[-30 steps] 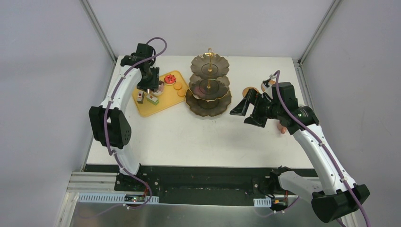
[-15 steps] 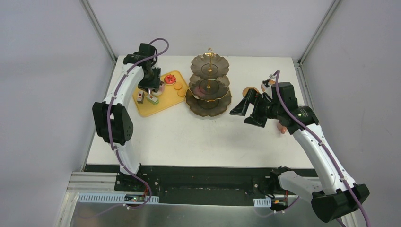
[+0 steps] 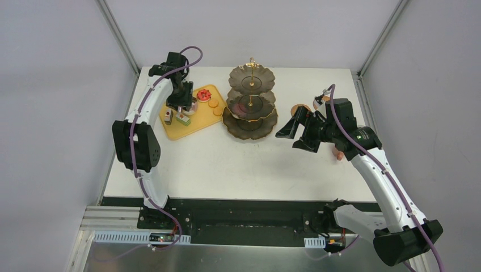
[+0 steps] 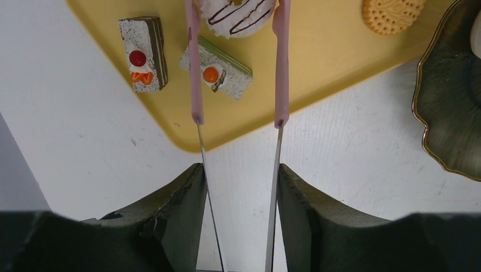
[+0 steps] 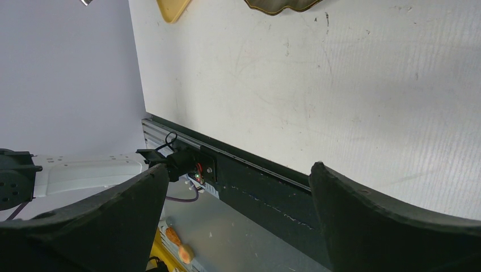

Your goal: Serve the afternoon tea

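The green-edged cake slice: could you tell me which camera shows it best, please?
The left wrist view: the green-edged cake slice is close and sharp, one corner behind the tongs. The top view shows it as a tiny speck; the right wrist view misses it.

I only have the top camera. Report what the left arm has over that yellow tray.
Observer: The left jaws are closed on metal tongs with pink ends.
Operator: Say what sits between those ends.
Observer: A round white-iced cake with chocolate drizzle. The tips themselves run out of frame.
Operator: Name the nearest other piece.
Observer: A green-edged slice with an orange topping, lying on the tray, partly under one tong arm.
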Tool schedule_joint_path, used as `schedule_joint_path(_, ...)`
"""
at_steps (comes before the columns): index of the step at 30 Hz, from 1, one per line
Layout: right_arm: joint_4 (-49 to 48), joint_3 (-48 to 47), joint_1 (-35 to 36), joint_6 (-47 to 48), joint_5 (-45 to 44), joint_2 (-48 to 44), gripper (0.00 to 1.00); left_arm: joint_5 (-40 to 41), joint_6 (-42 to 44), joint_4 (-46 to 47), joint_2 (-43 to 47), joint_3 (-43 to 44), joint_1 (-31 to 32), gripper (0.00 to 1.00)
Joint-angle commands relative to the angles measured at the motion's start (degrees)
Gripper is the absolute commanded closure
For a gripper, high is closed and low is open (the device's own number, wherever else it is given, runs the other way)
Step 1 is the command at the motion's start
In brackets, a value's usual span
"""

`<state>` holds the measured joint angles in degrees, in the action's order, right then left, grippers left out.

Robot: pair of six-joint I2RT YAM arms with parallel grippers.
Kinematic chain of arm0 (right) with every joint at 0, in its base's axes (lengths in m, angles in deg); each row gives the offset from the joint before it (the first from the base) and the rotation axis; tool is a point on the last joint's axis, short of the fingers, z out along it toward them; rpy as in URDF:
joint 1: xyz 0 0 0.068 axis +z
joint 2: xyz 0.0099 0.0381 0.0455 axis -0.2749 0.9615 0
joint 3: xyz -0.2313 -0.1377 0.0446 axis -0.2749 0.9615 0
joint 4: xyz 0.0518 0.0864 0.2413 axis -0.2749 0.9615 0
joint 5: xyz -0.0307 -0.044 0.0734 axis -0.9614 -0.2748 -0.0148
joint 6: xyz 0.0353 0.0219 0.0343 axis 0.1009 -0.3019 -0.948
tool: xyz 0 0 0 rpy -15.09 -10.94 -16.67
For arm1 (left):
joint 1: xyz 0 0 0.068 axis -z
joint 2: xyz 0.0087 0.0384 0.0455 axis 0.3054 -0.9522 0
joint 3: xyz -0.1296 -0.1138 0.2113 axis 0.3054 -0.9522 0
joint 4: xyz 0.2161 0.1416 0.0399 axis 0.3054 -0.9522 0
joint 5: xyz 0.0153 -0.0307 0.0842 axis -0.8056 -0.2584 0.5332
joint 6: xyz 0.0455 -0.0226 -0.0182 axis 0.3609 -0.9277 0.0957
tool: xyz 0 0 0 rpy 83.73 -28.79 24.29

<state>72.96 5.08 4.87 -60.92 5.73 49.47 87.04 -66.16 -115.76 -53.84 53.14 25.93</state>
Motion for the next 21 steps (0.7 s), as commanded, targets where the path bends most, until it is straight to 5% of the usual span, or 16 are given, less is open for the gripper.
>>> schedule_joint_path(1, -0.12, -0.83, -0.32, -0.53, -0.45, -0.4, 0.01, -1.14, 0.98, -0.86, -0.64, 1.94, -0.67, 0.52)
schedule_joint_path(21, 0.25, -2.05, -0.42, -0.46, -0.2, 0.13, 0.01, -2.28, -1.23, -0.95, 4.31, 1.15, -0.59, 0.72)
